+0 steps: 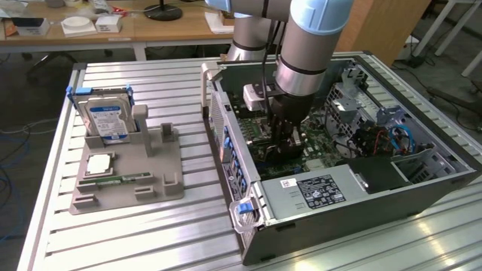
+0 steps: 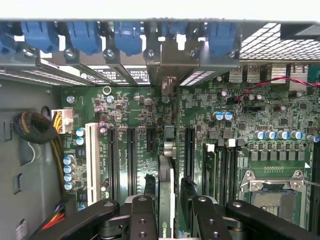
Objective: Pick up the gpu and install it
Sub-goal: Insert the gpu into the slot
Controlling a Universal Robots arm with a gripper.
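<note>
Gripper (image 2: pixel 167 210) is deep inside the open PC case (image 1: pixel 354 226), fingers (image 2: pixel 144 215) part open around the gpu (image 2: pixel 166 200), which sits edge-on between them in the wrist view. So the card is right at the gripper, not off in some direction. It's standing upright, with its long axis running along the row of expansion slots (image 2: pixel 131 155) on the motherboard (image 2: pixel 250 115), and its bracket end (image 2: pixel 167 65) reaching up to the rear slot openings with the blue retention clips (image 2: pixel 82 37). Looks to me like it's lined up over one slot, roughly mid-board, but whether the bottom edge is actually touching or seated in the connector I can't tell.

In the exterior view the arm (image 1: pixel 309 51) comes straight down into the case, near the middle of it, with the power supply (image 1: pixel 316 192) at the case's near end. Out on the slatted table (image 1: pixel 150 243) the grey parts holder (image 1: pixel 128 169) carries the blue-labelled hard drive (image 1: pixel 105 118) and the green RAM stick (image 1: pixel 117 180), well apart from the gripper.
</note>
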